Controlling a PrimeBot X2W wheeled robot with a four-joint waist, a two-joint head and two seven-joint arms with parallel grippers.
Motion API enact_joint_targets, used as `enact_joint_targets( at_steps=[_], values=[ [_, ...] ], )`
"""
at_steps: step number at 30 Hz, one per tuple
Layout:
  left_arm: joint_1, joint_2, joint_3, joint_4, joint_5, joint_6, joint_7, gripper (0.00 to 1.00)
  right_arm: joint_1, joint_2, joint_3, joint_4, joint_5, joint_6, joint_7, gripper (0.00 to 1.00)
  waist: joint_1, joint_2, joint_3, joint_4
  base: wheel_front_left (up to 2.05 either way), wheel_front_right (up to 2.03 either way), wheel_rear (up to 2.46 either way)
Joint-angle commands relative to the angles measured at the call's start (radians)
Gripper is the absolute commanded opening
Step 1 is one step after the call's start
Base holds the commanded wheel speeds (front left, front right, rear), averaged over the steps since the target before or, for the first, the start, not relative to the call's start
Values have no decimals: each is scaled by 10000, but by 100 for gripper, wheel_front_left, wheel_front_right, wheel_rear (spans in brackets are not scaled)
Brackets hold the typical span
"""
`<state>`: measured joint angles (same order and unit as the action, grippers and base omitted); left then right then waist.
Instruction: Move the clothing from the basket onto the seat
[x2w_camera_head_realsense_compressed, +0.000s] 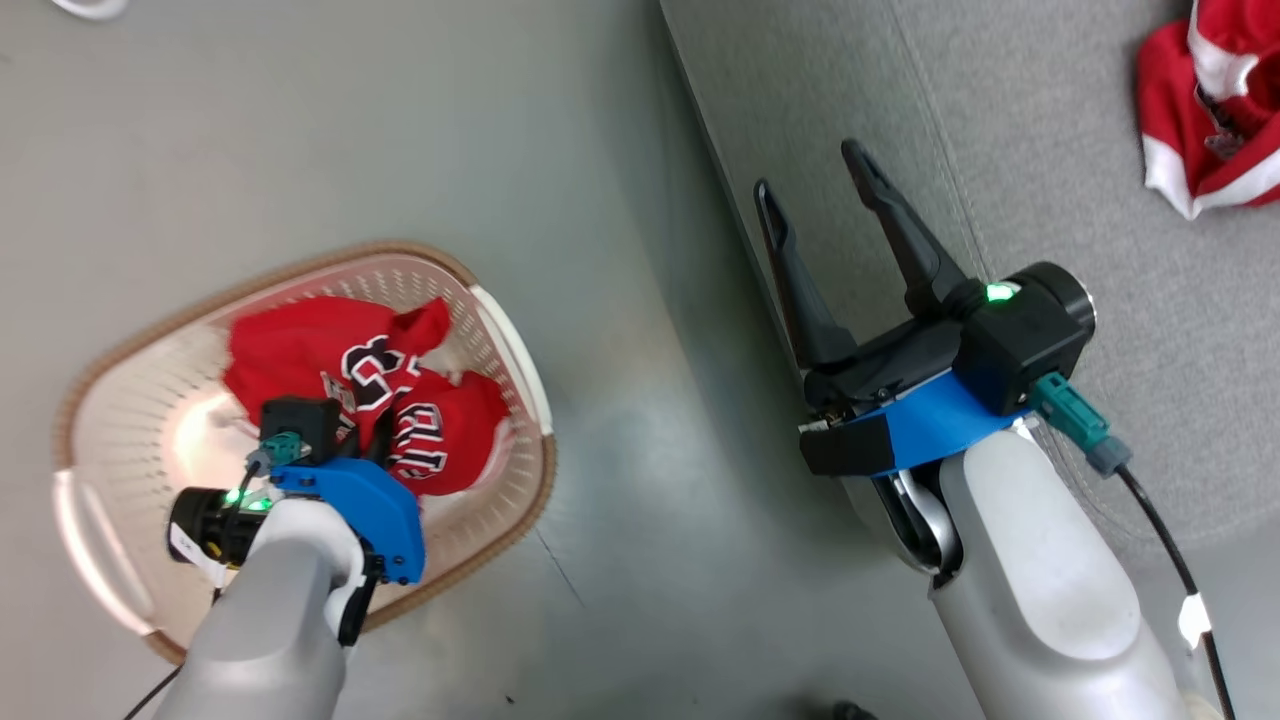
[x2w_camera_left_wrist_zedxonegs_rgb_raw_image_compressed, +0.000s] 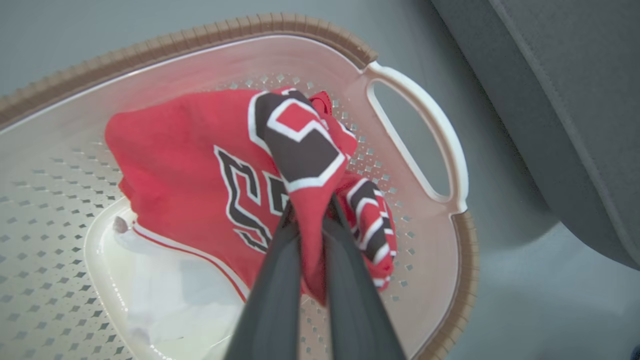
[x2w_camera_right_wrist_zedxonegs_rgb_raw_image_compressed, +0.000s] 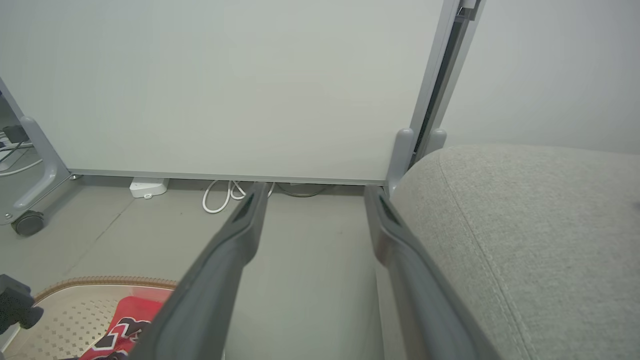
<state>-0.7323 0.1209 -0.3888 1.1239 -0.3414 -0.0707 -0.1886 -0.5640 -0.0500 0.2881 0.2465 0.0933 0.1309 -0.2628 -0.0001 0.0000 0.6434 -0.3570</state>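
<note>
Grey floor (x2w_camera_head_realsense_compressed: 620, 450) all round, with the basket (x2w_camera_head_realsense_compressed: 300, 262) sitting on it just beside the sofa (x2w_camera_head_realsense_compressed: 1050, 200). My left gripper (x2w_camera_left_wrist_zedxonegs_rgb_raw_image_compressed: 309, 220) is down in the basket, pinched shut on a bunched-up fold of the red jersey (x2w_camera_head_realsense_compressed: 300, 350), which has black-and-white lettering and thin white trim. It's soft, floppy, light stuff, so I reckon it'll drape and trail rather than lift in one piece. A thick wad like this fold seems the safest hold. My right gripper (x2w_camera_head_realsense_compressed: 808, 170) hangs wide open by the sofa's edge, holding nothing. Another red-and-white garment (x2w_camera_head_realsense_compressed: 1200, 130) lies on the sofa.
</note>
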Motion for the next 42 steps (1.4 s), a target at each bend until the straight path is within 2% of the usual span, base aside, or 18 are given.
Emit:
enact_joint_targets(
  at_steps=[1,2,9,16,26,34,42],
  values=[
    [-83,-81,-15,28,-64,-75,-165,0,252,-10,-73,122,-122,-5,53,100,1,0,-1208,805,0,0,0],
    [-83,-81,-15,28,-64,-75,-165,0,252,-10,-73,122,-122,-5,53,100,1,0,-1208,805,0,0,0],
    [-244,-518,-385,-56,-167,-364,-523,0,934,-64,-318,417,-461,-5,441,100,1,0,-3132,1612,0,0,0],
    [-451,-674,-1047,-539,-319,-553,-627,0,1788,-201,-181,436,-355,-3,845,100,1,0,-4564,2132,0,0,0],
    [-782,-692,-2643,-2471,-1920,-595,62,0,2714,-228,-88,268,-148,-3,1267,100,1,0,-5769,2612,0,0,0],
    [-1224,-693,-3709,-3645,-2959,-117,657,0,3055,-330,136,74,-70,-3,1542,100,1,0,-6248,2789,0,0,0],
    [-1273,-690,-4236,-3868,-3494,224,708,0,3083,-358,220,-146,-47,-3,1694,100,1,0,-6280,2785,0,0,0]
  ],
)
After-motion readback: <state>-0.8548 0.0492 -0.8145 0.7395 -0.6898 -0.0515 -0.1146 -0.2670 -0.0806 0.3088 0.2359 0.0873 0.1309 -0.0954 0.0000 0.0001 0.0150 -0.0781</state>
